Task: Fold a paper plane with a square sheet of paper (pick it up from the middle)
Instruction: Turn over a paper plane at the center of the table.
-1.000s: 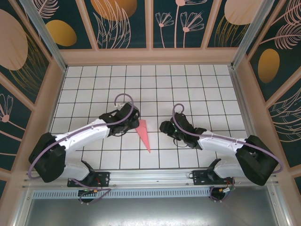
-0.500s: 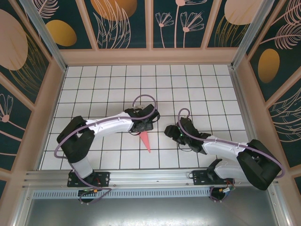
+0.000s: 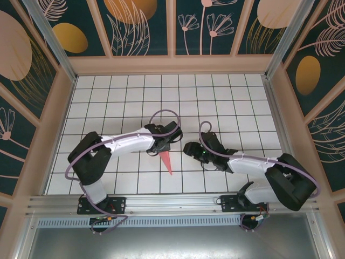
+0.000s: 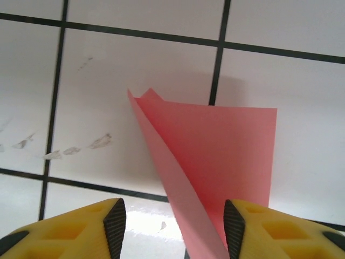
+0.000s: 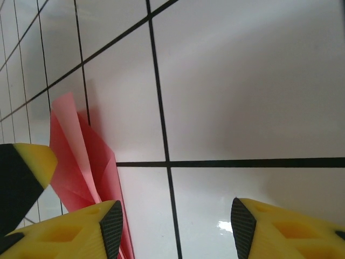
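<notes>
The square sheet of paper is folded into a narrow, pointed salmon-pink paper plane [image 3: 168,163] lying on the tiled table, its tip toward the near edge. My left gripper [image 3: 162,149] hangs over its wide end and covers that part in the top view. In the left wrist view the paper plane [image 4: 226,156] has a raised flap between my left gripper's [image 4: 174,229] open jaws, close to the right pad. My right gripper [image 3: 189,149] sits just right of the plane, open over bare tile. Its wrist view has the paper plane [image 5: 81,156] left of my right gripper [image 5: 177,229].
The white gridded table [image 3: 215,102] is walled by a wooden frame with patterned panels [image 3: 172,62]. A metal rail [image 3: 172,202] runs along the near edge by the arm bases. The left gripper's yellow finger [image 5: 24,172] shows at the left of the right wrist view.
My left arm has swung right, bringing its gripper from beside the plane to over its wide end. My right gripper shifted slightly but stays just right of the paper.
</notes>
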You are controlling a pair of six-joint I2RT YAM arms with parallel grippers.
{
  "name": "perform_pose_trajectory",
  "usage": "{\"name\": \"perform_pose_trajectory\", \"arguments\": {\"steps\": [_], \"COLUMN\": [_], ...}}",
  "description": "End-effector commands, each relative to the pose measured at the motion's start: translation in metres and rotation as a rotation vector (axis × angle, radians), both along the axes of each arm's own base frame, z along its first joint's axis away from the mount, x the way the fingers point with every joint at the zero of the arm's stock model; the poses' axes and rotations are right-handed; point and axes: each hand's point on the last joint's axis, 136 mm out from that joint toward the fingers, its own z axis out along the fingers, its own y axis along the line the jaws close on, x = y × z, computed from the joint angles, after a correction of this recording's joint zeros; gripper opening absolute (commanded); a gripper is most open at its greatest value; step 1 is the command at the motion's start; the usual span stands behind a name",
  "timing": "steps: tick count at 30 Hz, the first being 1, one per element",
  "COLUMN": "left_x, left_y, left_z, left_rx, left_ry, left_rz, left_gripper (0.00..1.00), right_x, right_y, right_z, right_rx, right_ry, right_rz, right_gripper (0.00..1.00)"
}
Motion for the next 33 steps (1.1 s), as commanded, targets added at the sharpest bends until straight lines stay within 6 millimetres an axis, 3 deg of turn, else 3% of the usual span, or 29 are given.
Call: {"name": "perform_pose_trajectory", "arguments": {"steps": [1,11,15,27,33], "left_x": [-0.001,-0.011,-0.013,-0.013,-0.013], "left_y": [0.009,0.020,0.024,0.027,0.027], "left_z": [0.016,0.009,0.007,0.004,0.002], "left_rx": [-0.030,-0.049,-0.066,-0.067,-0.070], "left_ry": [-0.061,-0.062,-0.070,-0.075,-0.073], "left_rz": [0.023,0.023,0.022,0.009,0.007], "left_gripper": [0.50,0.26,0.22,0.20,0.20], "right_x": [0.005,-0.002,-0.007,-0.012,-0.018], "right_y": [0.025,0.071,0.087,0.116,0.120], "right_z": [0.018,0.015,0.011,0.003,0.000], "right_rx": [0.068,0.078,0.080,0.115,0.114], "right_ry": [-0.039,-0.025,-0.018,0.011,0.017], "right_rz": [0.094,0.272,0.322,0.402,0.432], "right_gripper": [0.58,0.58,0.57,0.53,0.52]}}
